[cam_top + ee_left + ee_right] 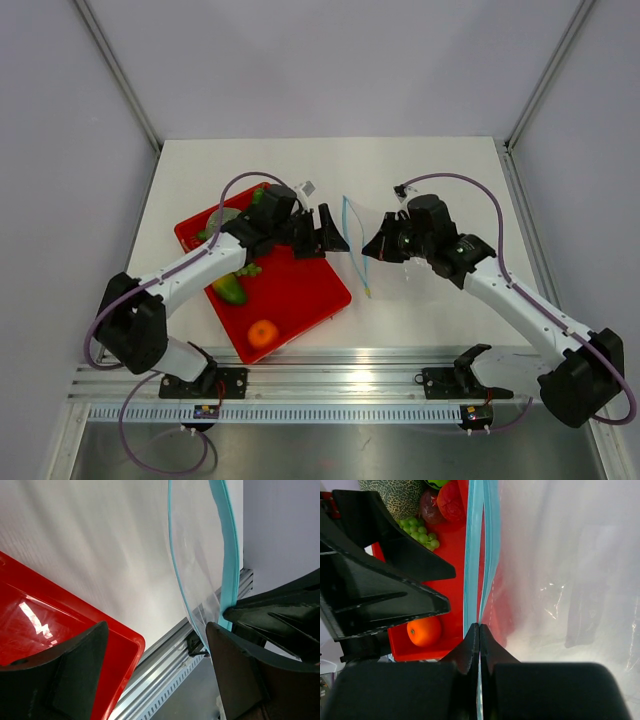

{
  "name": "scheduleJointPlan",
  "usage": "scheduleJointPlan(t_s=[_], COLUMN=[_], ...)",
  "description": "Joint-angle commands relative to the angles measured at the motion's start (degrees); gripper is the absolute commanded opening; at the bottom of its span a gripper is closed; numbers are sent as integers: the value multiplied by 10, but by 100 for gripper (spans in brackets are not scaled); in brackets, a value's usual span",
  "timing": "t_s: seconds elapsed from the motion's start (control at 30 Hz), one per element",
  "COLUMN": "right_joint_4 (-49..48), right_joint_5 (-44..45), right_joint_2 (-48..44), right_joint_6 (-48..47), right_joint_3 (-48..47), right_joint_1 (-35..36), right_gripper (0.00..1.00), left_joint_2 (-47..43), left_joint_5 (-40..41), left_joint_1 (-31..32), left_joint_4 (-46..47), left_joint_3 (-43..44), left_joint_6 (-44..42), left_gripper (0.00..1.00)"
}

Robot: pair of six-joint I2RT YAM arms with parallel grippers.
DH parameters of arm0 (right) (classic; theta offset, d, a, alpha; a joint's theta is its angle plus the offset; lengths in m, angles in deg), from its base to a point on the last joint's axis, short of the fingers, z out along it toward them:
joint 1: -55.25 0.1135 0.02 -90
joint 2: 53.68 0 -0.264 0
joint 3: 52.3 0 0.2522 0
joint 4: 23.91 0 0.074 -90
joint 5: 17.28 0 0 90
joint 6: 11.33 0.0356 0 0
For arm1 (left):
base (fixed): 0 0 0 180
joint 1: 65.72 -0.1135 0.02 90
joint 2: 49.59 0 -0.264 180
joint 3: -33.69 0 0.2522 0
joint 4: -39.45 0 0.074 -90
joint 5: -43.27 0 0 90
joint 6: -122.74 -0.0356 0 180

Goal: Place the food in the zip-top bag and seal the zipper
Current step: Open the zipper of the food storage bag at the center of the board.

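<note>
We see the left arm (190, 265) reach from its base at the near left corner up and across the red tray (300, 300). Its wrist is turned so that the left gripper (335, 238) points right, toward the middle of the table (420, 170). The right arm (510, 295) comes in the same way from the near right corner, and the right gripper (372, 245) points left. The two grippers face each other, close but apart.

The zipper (475, 555) runs between them as a light blue strip. The clear body of the zip-top bag (560, 580) spreads away to the right, under the right gripper. In the right wrist view we see that gripper's two fingertips pressed together on the strip, so it has the zipper pinched.

The left gripper is spread wide and grips nothing. From its wrist camera the bag's two blue lips stand apart. The thinner one curves down to just beside the finger (240, 680) on the right of that view. We cannot tell whether it touches.

The food lies on the tray, to the left of the left gripper and away from the bag. The orange (424, 631) sits near the tray's near edge, and the cucumber (230, 291) and grape bunch (417, 530) are beside the left arm. The melon (395, 495), purple fruit (429, 509) and red fruit (451, 500) are at the far end.
</note>
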Motion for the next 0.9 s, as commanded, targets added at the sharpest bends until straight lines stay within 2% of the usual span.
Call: scheduleJointPlan(t_s=[0.0, 0.07, 0.2, 0.27, 0.3, 0.4, 0.43, 0.5, 0.53, 0.7, 0.87], right_joint_4=[-2, 1, 9, 21, 22, 44, 62, 86, 94, 164, 217], right_joint_5=[-9, -11, -11, -10, -10, 4, 16, 30, 36, 71, 129], right_joint_2=[-19, -23, -24, -21, -22, -26, -28, -28, -28, -19, -26], right_joint_6=[3, 3, 4, 11, 13, 16, 16, 10, 9, 0, 4], right_joint_3=[-12, -14, -16, -18, -18, -21, -28, -36, -40, -85, -128], right_joint_1=[6, 7, 8, 8, 9, 10, 10, 10, 10, 13, 27], right_gripper=[0, 0, 0, 0, 0, 0, 0, 0, 0, 0, 0], left_joint_2=[11, 25, 55, 63, 65, 60, 58, 50, 48, 43, 51], left_joint_5=[4, 11, 19, 19, 20, 28, 28, 30, 30, 32, 73], left_joint_1=[11, 18, 23, 24, 25, 25, 25, 25, 25, 25, 25], left_joint_4=[44, 44, 43, 42, 40, 29, 25, 15, 13, -20, -93], left_joint_3=[30, 34, 47, 50, 52, 51, 48, 44, 44, 65, 90], left_joint_6=[12, 12, 10, 5, -3, -21, -24, -33, -33, -46, -92], left_gripper=[81, 80, 72, 65, 57, 42, 26, 12, 0, 0, 0])
